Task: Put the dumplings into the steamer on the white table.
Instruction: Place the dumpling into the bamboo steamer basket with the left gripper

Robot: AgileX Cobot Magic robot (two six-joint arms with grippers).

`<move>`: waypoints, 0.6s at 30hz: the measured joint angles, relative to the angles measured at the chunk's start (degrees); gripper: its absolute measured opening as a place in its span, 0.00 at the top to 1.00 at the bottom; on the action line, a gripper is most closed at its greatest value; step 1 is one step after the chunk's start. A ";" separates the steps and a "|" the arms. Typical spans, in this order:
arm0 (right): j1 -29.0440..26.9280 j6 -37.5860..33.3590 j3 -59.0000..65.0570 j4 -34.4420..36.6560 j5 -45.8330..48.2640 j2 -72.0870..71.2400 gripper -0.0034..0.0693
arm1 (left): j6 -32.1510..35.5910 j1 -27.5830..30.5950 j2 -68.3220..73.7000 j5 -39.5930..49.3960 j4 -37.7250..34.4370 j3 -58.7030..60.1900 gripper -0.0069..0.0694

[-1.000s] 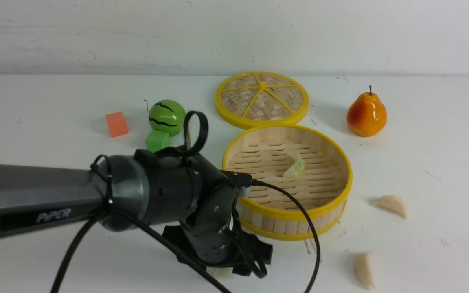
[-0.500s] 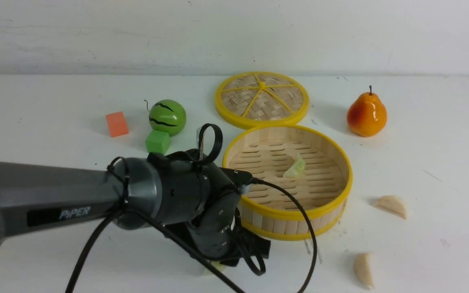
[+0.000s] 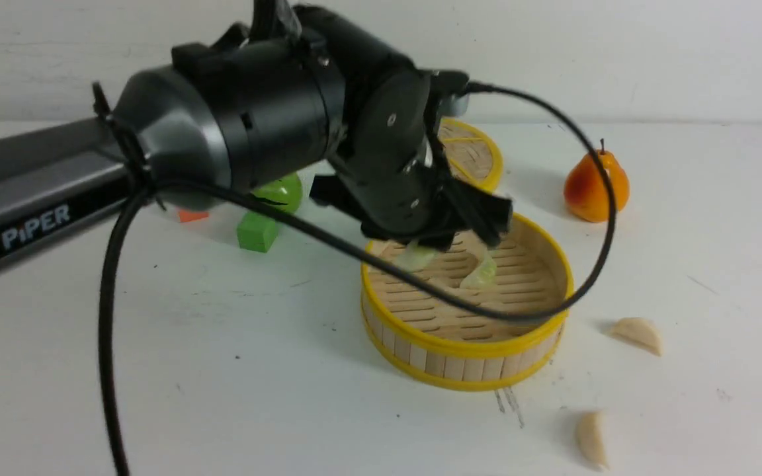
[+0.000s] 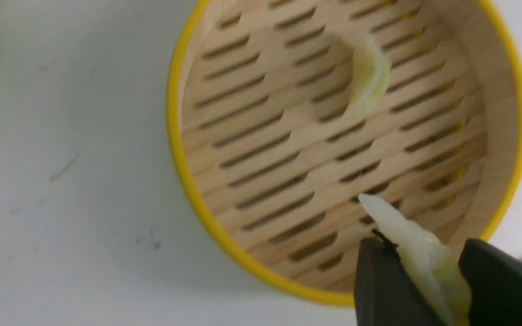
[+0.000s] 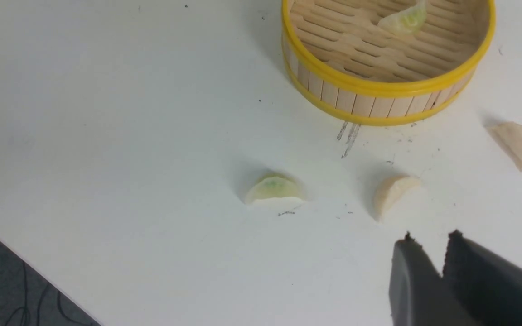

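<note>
Gripping a green dumpling [image 4: 403, 226] in the left end effector [image 4: 422, 253], just inside the steamer's [image 3: 467, 347] left rim.

Could clip that rim and spill onto the desk [image 3: 222, 370] if released so near the wall, or land on the second dumpling [image 3: 482, 271] at the steamer's middle. Reaching in from the steamer's left, wrist bent steeply down. Leaves the right cream dumpling [image 3: 637, 332] and near cream dumpling [image 3: 591, 437] outside the steamer. Holding the right end effector [image 5: 442, 253] nearly closed, empty.

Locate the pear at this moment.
In the front view, the pear stands upright on the white table, toward the robot's right, beyond and right of the steamer, not touching it.
</note>
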 joint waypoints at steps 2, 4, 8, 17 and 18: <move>0.00 0.00 0.00 0.00 0.00 0.00 0.80 | 1.03 0.08 2.87 0.94 -0.06 -4.81 0.64; 0.00 -0.07 0.00 0.00 0.00 0.00 0.80 | 1.64 0.48 7.16 1.79 -0.54 -9.84 0.64; 0.00 -0.14 0.00 0.00 0.00 0.00 0.80 | 1.90 2.10 15.04 3.30 -2.02 -17.02 0.64; 0.00 -0.14 0.00 0.00 0.05 0.00 0.78 | 2.08 6.82 27.79 3.70 -6.72 -25.65 0.64; 0.00 -0.16 0.00 0.00 0.05 0.00 0.78 | 2.08 6.82 28.24 3.58 -6.81 -25.74 0.64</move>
